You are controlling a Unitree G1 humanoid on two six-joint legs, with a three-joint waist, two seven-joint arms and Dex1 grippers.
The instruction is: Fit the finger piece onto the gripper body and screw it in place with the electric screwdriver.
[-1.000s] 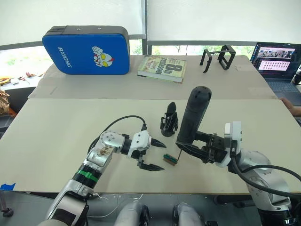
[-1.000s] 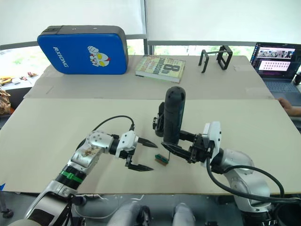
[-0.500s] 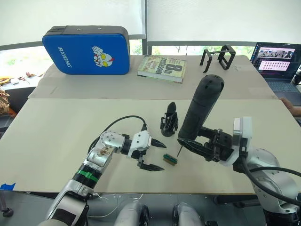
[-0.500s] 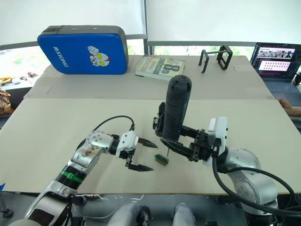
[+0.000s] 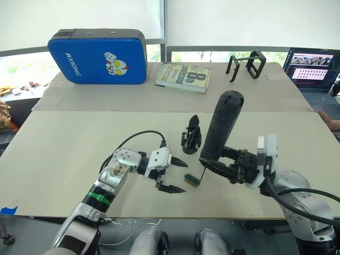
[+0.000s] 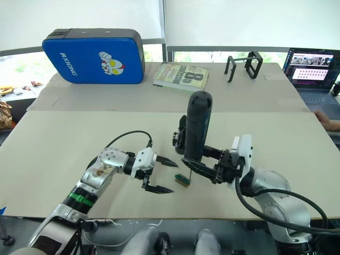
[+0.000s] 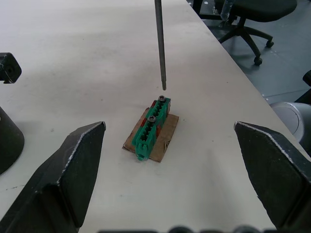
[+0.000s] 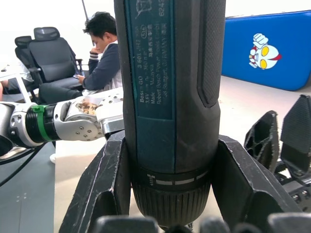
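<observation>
On table centre, head view: right gripper (image 5: 226, 162) clamps screwdriver (image 5: 219, 127) low, bit over green block (image 5: 192, 179); left gripper (image 5: 175, 174) splayed, empty; gripper body (image 5: 191, 136) behind. Left wrist: bit (image 7: 160, 43) just above block screws. Right wrist: screwdriver looks heavy, rigid; low grip suits.

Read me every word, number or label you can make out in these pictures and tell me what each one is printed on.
"RXIONG": blue case, beside a cartoon figure.
Large "8": book cover; its other words are too small to read.
"Bosch", "GO", "3.6V", "Made in Malaysia", "Robert Bosch Power Tools" and "Stuttgart": label on the electric screwdriver held in the right gripper; the small number codes on that label are hard to read.
Laptop screen: text unreadable.
</observation>
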